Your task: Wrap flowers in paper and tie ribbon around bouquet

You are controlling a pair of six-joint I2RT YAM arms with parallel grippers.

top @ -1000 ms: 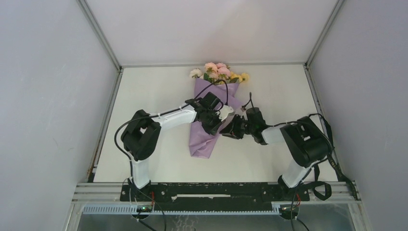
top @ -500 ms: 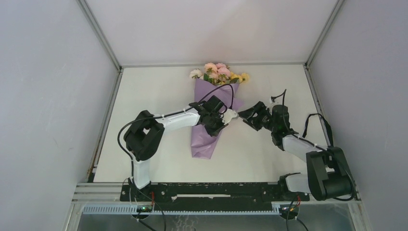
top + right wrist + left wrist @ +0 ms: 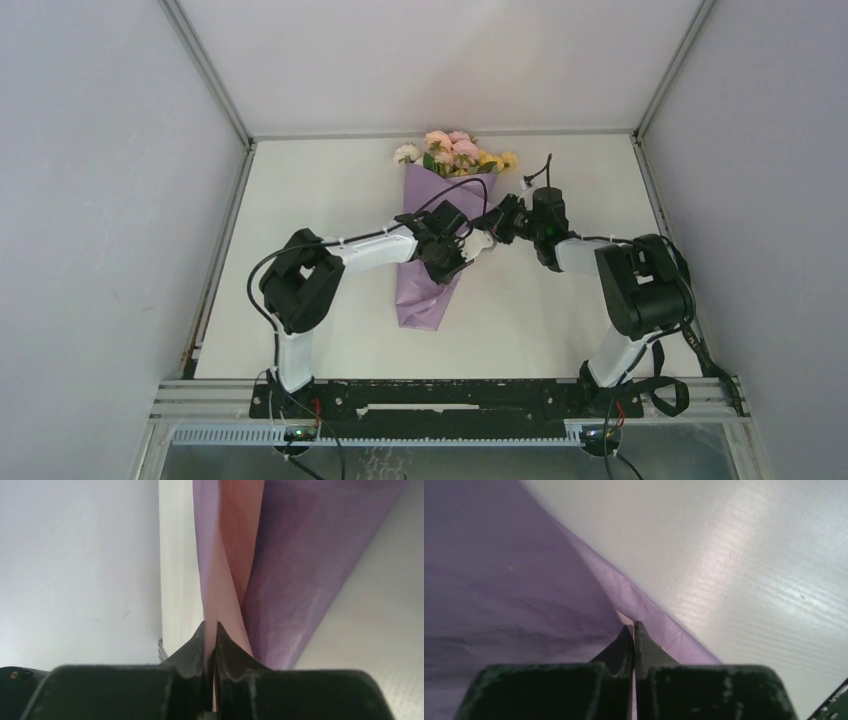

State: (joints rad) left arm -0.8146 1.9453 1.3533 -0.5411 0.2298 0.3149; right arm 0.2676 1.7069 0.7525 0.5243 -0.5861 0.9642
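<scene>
Near edge: black mounting rail (image 3: 450, 395), both arm bases bolted to it. Left arm (image 3: 300, 285) and right arm (image 3: 640, 290) each fold at the elbow and reach inward. The two pincers meet almost nose to nose over the middle of the white worktop (image 3: 300, 200).

Left pincer (image 3: 634, 628) — fingers pressed flat together, no gap between the tips. Its wrist view puts the tips right on the folded right-hand edge of the paper (image 3: 425, 290), with lilac sheet to one side and bare worktop to the other. Whether a fold is caught between the tips I cannot tell.

Right pincer (image 3: 211, 628) — just beside the left one, on its far-right side. Fingers are closed down to a slit, pinching a flap of the paper. In its wrist view the flap runs straight out from between the tips, pinkish in tone, with the darker lilac body of the wrap behind it.

Paper lies on the worktop as a cone, narrow end toward the arms, wide mouth away. Both pincers sit at its right edge, about halfway along.

Flowers (image 3: 455, 148): pink, white and yellow heads show at the wide mouth, near the far edge of the worktop. Stems are hidden inside the wrap.
</scene>
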